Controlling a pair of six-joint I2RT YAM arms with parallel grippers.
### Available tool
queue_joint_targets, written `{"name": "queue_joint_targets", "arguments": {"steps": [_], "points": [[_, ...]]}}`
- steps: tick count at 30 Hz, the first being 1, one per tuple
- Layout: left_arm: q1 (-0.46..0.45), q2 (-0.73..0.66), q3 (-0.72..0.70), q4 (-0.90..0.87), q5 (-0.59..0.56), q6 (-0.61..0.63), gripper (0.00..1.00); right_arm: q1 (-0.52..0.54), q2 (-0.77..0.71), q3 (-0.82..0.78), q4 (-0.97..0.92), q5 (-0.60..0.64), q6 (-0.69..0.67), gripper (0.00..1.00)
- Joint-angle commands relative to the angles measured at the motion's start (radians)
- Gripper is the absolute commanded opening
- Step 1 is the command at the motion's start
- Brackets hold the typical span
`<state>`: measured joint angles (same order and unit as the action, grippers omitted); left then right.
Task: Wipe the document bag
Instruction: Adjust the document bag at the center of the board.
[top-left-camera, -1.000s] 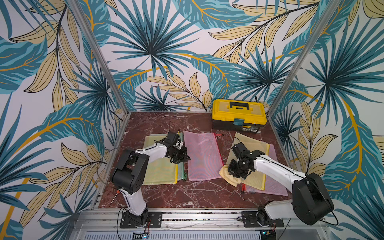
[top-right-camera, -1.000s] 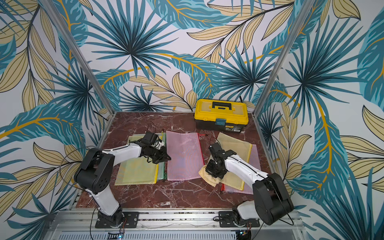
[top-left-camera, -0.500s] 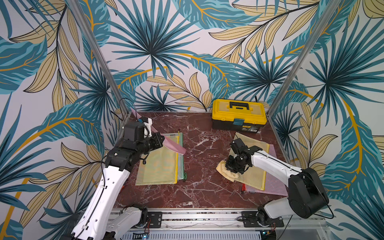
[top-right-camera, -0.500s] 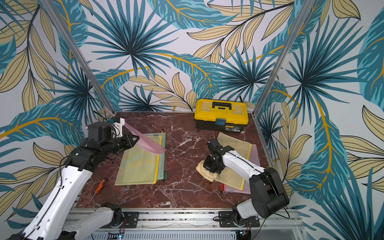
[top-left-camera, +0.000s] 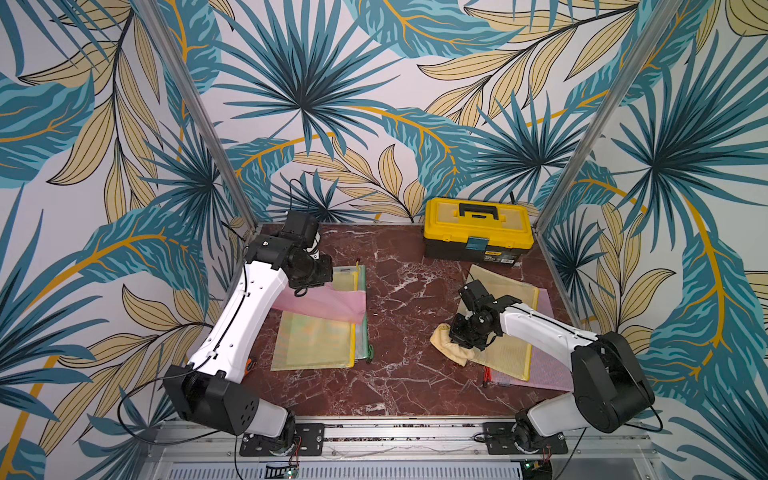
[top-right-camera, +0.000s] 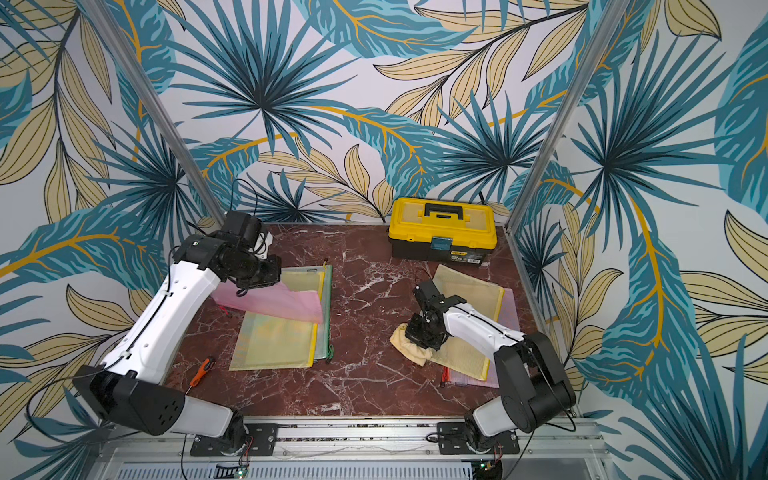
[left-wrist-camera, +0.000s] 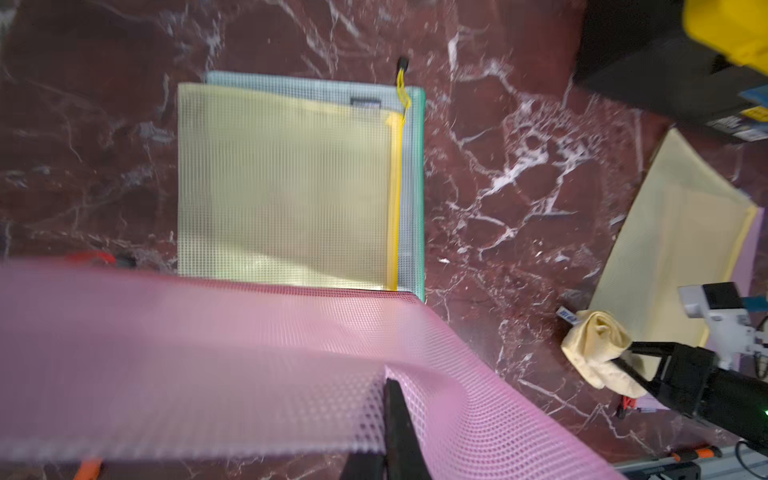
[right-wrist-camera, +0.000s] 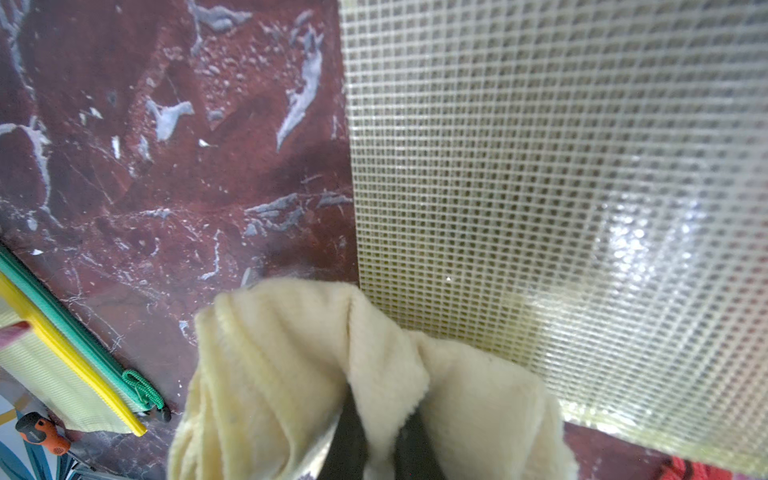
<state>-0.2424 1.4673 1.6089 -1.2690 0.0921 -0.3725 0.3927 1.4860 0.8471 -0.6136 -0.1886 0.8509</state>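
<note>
Document bag (top-left-camera: 320, 301), pink mesh: pinched in left fingers (left-wrist-camera: 394, 419) above left stack (top-left-camera: 316, 340). Cloth (top-left-camera: 446, 345) clenched in right fingers (right-wrist-camera: 349, 440); wiping seemingly unfinished.

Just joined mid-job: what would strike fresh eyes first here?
The pink document bag hangs from the shut left end effector over the left yellow bag. The right end effector grips a cream cloth at the right yellow bag's edge; a yellow toolbox sits at the back.
</note>
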Motion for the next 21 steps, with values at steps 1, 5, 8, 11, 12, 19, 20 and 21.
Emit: {"name": "queue_joint_targets", "arguments": {"steps": [1, 5, 8, 11, 12, 19, 20, 21], "points": [[-0.011, -0.088, 0.066, -0.072, 0.042, 0.067, 0.00, 0.019, 0.010, 0.031, 0.019, -0.014, -0.028, 0.00], [-0.018, -0.126, 0.025, -0.082, 0.124, 0.105, 0.00, 0.069, 0.100, 0.195, -0.013, -0.013, -0.065, 0.00], [-0.027, -0.142, -0.017, -0.085, 0.120, 0.108, 0.00, 0.126, 0.194, 0.353, -0.008, -0.014, -0.088, 0.00], [-0.028, -0.142, -0.046, -0.085, 0.104, 0.101, 0.00, 0.207, 0.317, 0.541, -0.036, -0.017, -0.092, 0.00], [-0.028, -0.141, -0.051, -0.084, 0.099, 0.099, 0.00, 0.235, 0.350, 0.587, -0.032, -0.019, -0.085, 0.00], [-0.034, -0.076, 0.010, -0.082, 0.127, 0.072, 0.00, 0.448, 0.666, 0.921, 0.050, -0.131, 0.025, 0.00], [-0.043, -0.065, 0.027, -0.081, 0.133, 0.070, 0.00, 0.468, 0.708, 0.969, 0.070, -0.161, 0.041, 0.00], [-0.051, -0.057, 0.043, -0.082, 0.131, 0.068, 0.00, 0.481, 0.735, 1.005, 0.090, -0.188, 0.051, 0.00]]}}
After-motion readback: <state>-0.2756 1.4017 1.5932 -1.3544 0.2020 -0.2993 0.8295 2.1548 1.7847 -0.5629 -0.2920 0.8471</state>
